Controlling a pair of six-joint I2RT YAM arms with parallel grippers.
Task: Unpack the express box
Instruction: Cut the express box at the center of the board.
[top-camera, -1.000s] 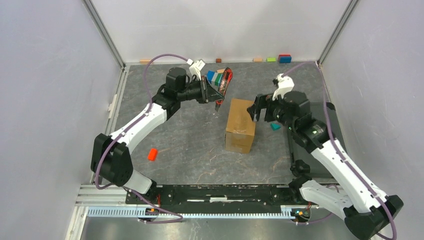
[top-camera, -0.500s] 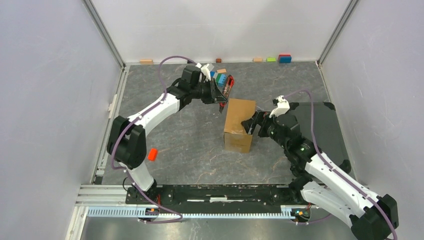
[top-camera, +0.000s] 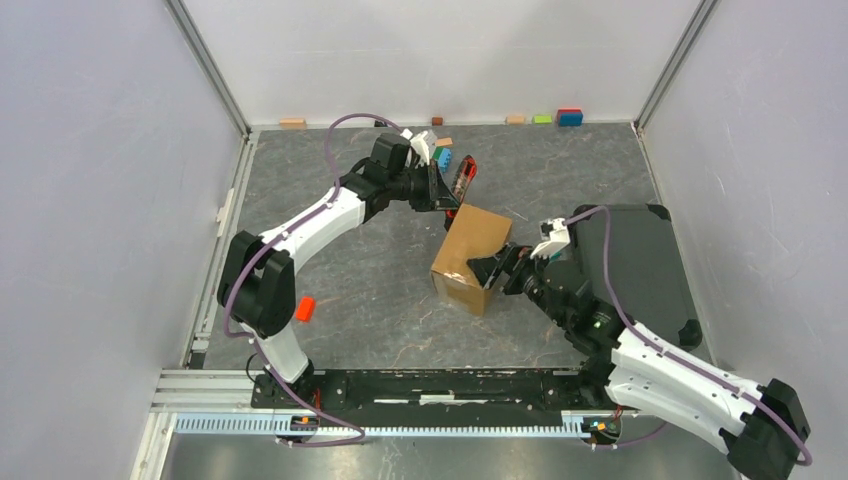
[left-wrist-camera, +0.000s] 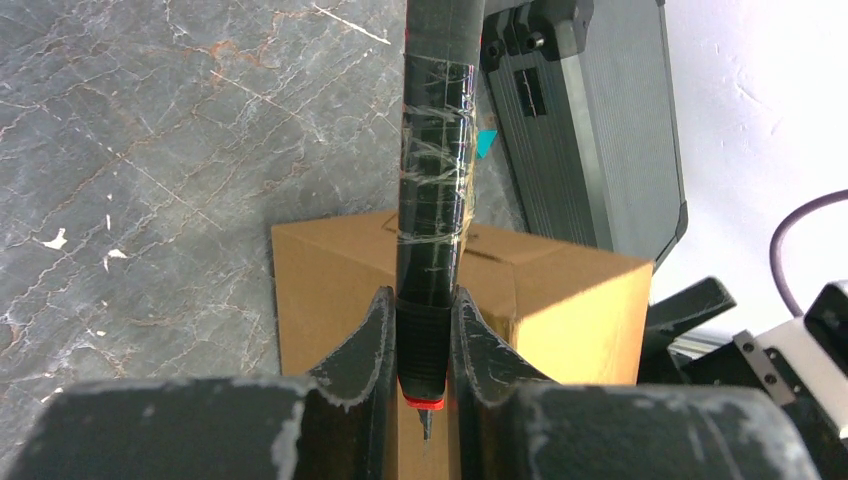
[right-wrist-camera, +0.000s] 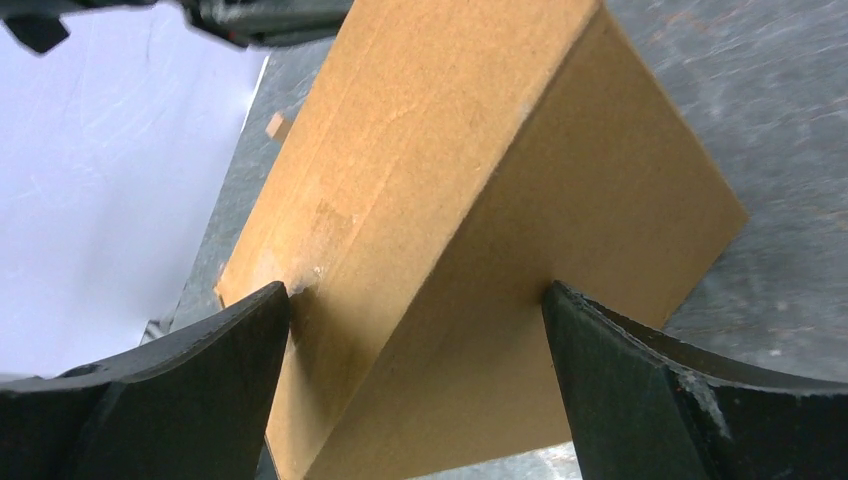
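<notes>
Where the left gripper (left-wrist-camera: 422, 310) is concerned, its jaws stand nearly closed, pinching a black tape-wrapped handle (left-wrist-camera: 435, 150) with red at its butt. The right gripper (right-wrist-camera: 418, 300) is spread wide, with both fingers pressed against the express box (right-wrist-camera: 450, 150) — one at a corner, one on a side face. The overhead view shows the carton askew at mid-table, beside a black case (top-camera: 640, 260). The left wrist view reveals a teal block (left-wrist-camera: 485, 143) by that case. Surface: grey marbled mat (top-camera: 380, 290), with an orange block (top-camera: 305, 308) well to the left — white walls (top-camera: 100, 200) enclose it.
</notes>
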